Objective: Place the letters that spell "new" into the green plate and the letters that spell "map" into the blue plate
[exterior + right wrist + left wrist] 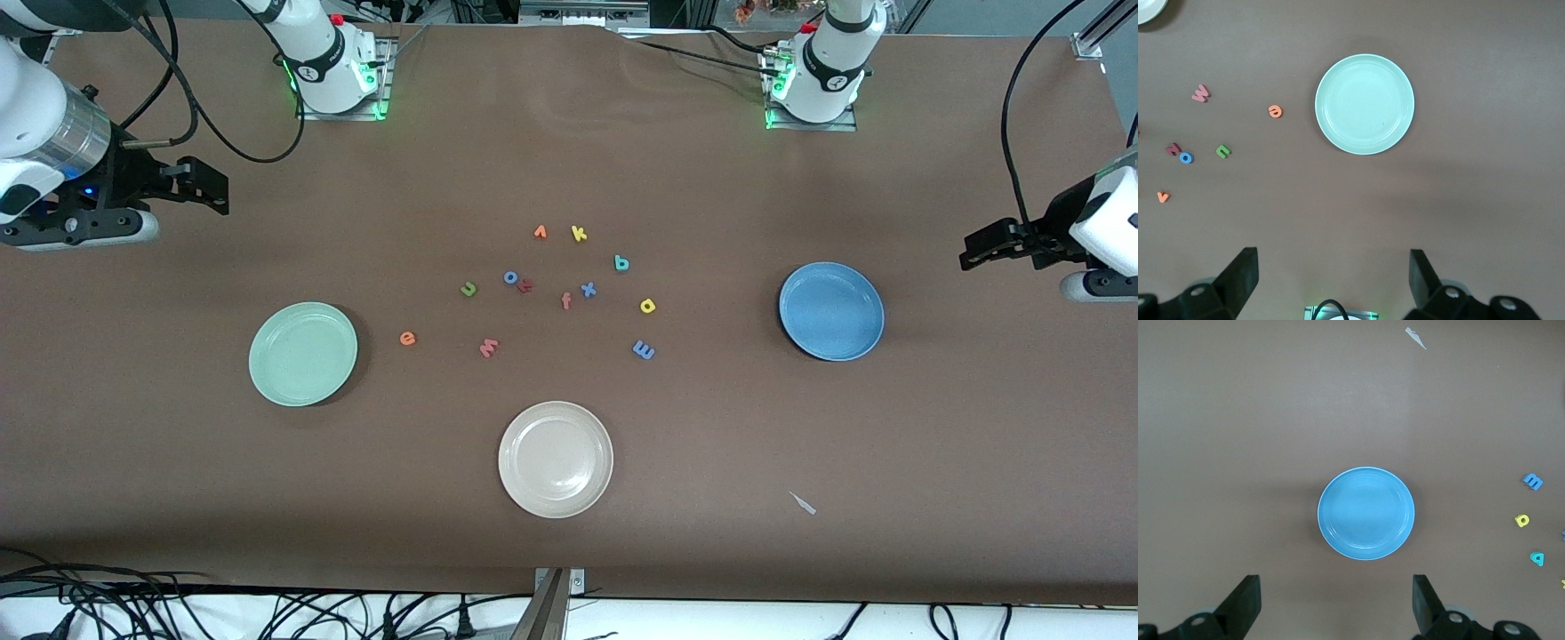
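Since no letter has been lifted, both plates sit bare: green plate [303, 354] under the spread right tool [1331, 283], blue plate [831, 311] under the spread left tool [1337, 607].

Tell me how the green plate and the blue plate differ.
The green plate is pale mint; the blue plate is a medium blue. The green plate lies toward the right arm's end of the table, the blue plate toward the left arm's end. The orange e lies beside the green plate; the blue m lies nearer the blue one. Both are round, shallow-rimmed, similar in size and hold nothing.
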